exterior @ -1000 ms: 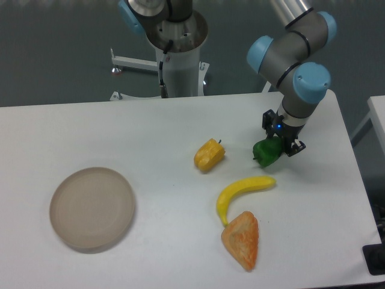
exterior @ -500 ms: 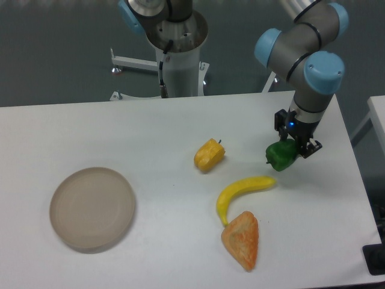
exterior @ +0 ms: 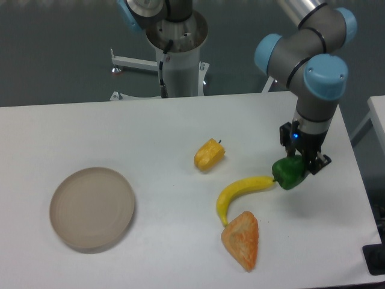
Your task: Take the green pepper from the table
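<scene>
Hand [exterior: 299, 169] fingers are closed on the green pepper [exterior: 290, 173], which is gripped from above at its upper right side. A small blue light is lit on the hand's body just above the pepper. The pepper is seen at the right part of the white bench [exterior: 150, 138]; it is lifted well clear of the bench. Its left edge is seen against the right tip of the banana [exterior: 242, 193], and whether the two touch cannot be told.

The banana is laid just left of and below the hand, curving down to the left. An orange wedge-shaped item [exterior: 242, 239] is placed below the banana, well below and left of the hand. The yellow pepper [exterior: 209, 155] is set to the left of the hand, a little higher, apart from the banana. The round beige plate [exterior: 92, 208] is placed far to the left of the hand, well apart from everything else.

The arm [exterior: 313, 72], grey with blue joint caps, is held directly above the hand.
</scene>
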`<action>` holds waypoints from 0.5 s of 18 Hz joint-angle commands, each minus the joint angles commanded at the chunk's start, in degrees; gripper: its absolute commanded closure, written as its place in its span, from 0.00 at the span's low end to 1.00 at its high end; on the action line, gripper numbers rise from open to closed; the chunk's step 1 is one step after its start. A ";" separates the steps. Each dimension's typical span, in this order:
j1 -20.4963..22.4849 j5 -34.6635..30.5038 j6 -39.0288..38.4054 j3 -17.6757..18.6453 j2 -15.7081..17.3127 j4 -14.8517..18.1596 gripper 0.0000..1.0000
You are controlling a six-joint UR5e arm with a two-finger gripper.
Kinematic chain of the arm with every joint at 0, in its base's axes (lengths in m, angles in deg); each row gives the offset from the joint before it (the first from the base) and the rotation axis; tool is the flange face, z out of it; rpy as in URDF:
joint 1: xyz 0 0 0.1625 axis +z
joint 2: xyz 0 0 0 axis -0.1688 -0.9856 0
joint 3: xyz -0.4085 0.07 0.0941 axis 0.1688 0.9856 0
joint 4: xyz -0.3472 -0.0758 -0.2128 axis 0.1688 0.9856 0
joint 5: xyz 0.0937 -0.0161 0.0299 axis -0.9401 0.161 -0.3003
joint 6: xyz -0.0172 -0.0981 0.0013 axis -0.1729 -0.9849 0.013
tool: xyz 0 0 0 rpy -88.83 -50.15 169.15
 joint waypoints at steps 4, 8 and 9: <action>-1.59 0.17 -2.91 -2.29 -1.76 -0.09 0.70; -2.73 0.17 -3.79 -3.52 -2.64 -0.26 0.70; -2.82 0.17 -3.88 -3.88 -2.99 -0.26 0.70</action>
